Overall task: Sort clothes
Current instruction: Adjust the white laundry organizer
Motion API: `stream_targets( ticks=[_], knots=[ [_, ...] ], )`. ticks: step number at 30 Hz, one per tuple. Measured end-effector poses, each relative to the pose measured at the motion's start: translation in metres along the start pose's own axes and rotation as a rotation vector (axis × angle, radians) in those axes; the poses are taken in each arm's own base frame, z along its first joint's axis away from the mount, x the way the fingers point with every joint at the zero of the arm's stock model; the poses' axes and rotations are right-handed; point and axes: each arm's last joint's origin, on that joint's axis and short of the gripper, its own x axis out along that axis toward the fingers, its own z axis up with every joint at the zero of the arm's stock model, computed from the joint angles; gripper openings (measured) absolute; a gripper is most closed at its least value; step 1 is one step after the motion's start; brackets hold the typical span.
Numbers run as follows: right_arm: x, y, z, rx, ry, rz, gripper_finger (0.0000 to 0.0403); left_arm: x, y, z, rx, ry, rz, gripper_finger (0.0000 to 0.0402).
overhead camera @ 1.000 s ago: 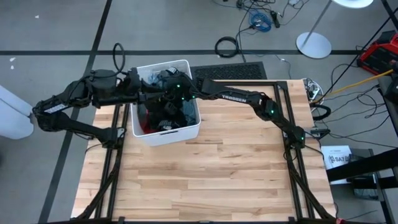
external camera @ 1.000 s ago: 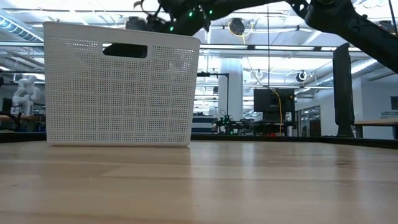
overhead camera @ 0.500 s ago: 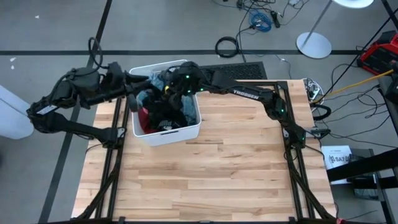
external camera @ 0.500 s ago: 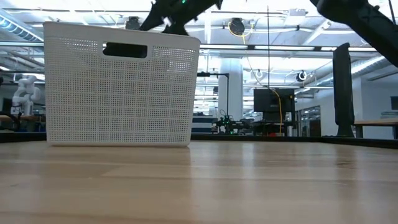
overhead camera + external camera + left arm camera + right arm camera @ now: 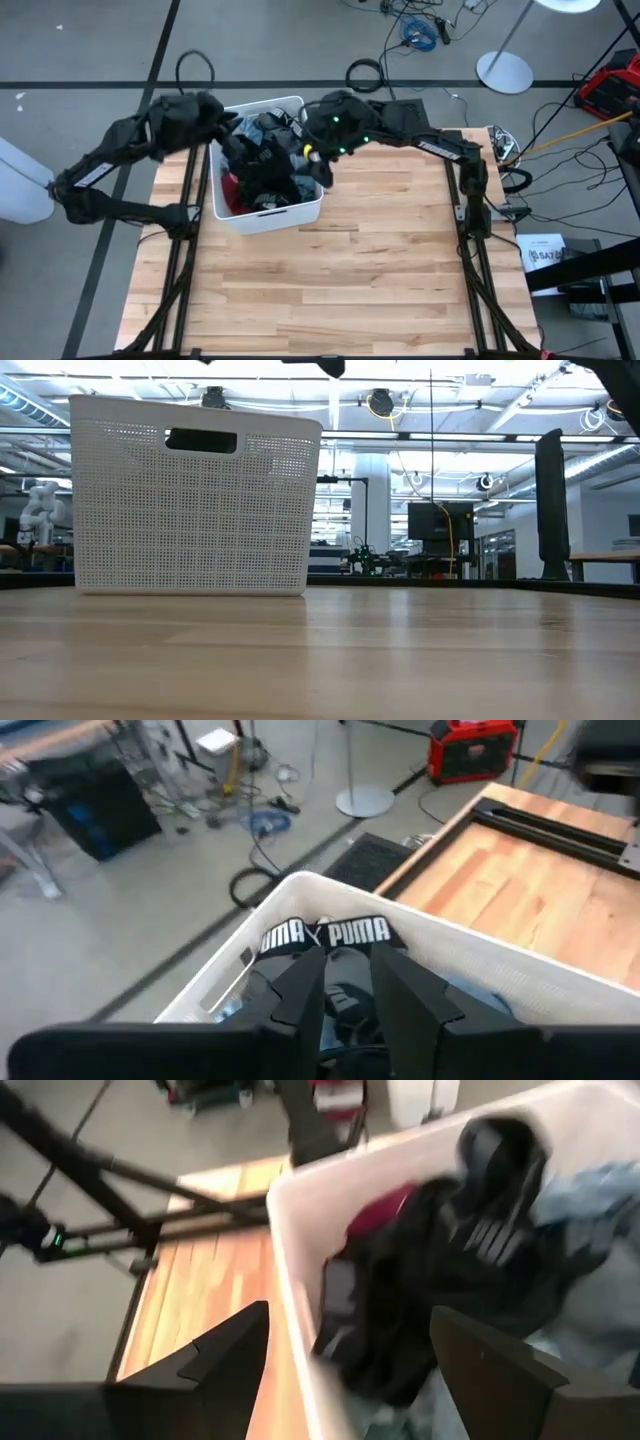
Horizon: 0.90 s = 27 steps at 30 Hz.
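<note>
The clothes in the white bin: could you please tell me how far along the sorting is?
Nothing looks sorted yet: the clothes are all heaped in the white bin, none on the table. The left end effector is partly open and empty; the right end effector is open and empty. Everything remains to be sorted.

Dark, red, blue clothes (image 5: 262, 160) heaped in bin (image 5: 270, 216)

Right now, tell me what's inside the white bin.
The white bin holds a heap of clothes: mostly black, some light blue, red low down. Whatever lies beneath the heap is covered.
</note>
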Motion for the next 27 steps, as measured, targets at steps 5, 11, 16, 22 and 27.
stream_targets(
  ticks=[5,11,16,22,27],
  knots=[
    [0.005,0.024,-0.01,-0.022,0.084,0.041,0.0263,0.037,0.026,0.002,-0.017,0.103,-0.034,0.0095],
    [0.012,0.056,-0.016,-0.111,0.104,0.027,0.0263,0.089,0.063,-0.005,-0.011,0.242,-0.018,0.0095],
    [0.013,0.066,-0.025,-0.093,0.179,-0.04,0.0263,0.132,0.083,-0.016,0.056,0.36,-0.025,0.0095],
    [0.012,0.076,-0.036,-0.085,0.258,-0.102,0.0263,0.165,0.094,-0.027,0.172,0.442,-0.02,0.0095],
    [0.011,0.085,-0.04,-0.095,0.28,-0.107,0.0263,0.18,0.104,-0.033,0.181,0.476,-0.012,0.0095]
  ],
)
